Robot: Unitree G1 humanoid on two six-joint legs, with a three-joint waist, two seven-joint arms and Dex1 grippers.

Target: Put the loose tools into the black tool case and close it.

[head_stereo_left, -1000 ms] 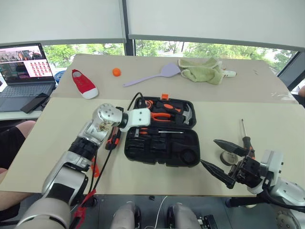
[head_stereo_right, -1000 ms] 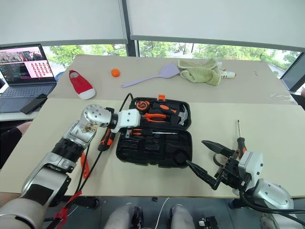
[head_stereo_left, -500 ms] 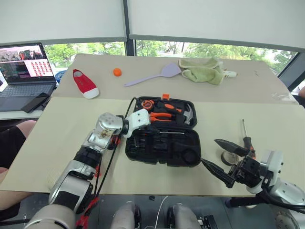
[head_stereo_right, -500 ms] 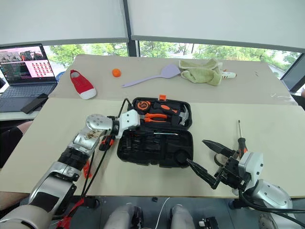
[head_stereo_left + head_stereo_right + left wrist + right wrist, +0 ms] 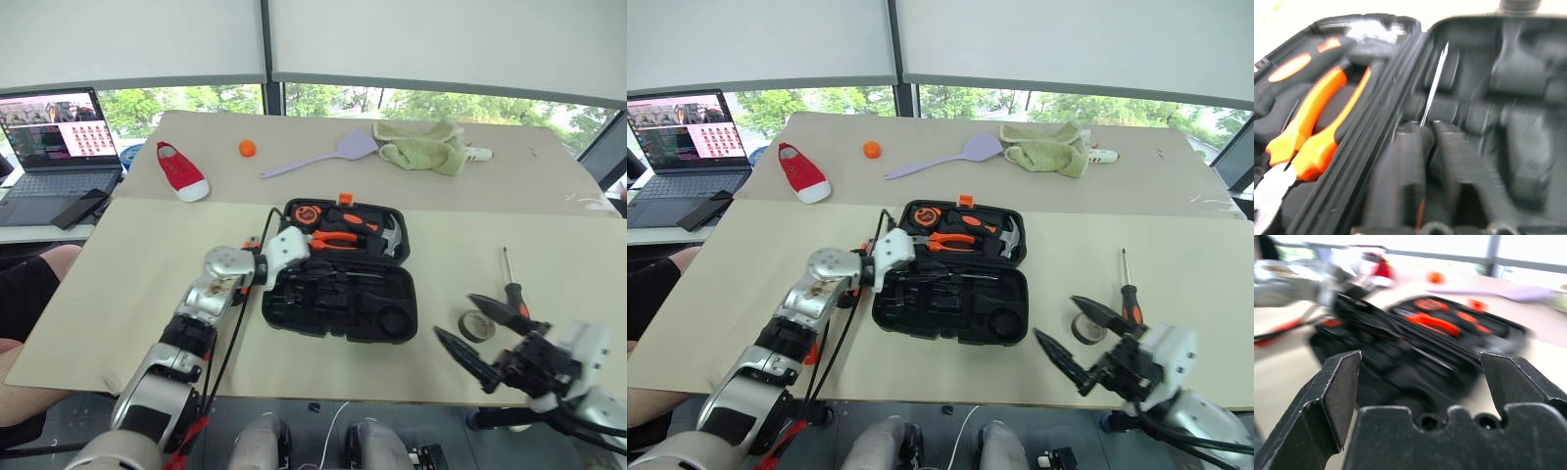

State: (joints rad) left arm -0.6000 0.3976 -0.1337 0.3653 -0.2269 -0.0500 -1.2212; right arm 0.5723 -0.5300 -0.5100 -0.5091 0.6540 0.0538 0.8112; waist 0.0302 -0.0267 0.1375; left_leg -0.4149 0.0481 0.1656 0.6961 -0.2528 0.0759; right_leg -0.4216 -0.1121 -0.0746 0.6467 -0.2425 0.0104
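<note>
Still, the open black tool case (image 5: 338,284) in mid-table could jam on closing if the screwdriver (image 5: 1432,88) sits proud of its slot under the left gripper (image 5: 1427,147), whose narrowly parted fingers flank its handle. Right gripper (image 5: 480,328) gapes empty by the loose screwdriver (image 5: 507,284) and tape roll (image 5: 475,325).

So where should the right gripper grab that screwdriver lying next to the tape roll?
Probably the thick orange-and-black handle of the screwdriver, from above. It lies flat, thin shaft pointing away, the tape roll close beside the handle's near end. The right gripper is already open.
</note>
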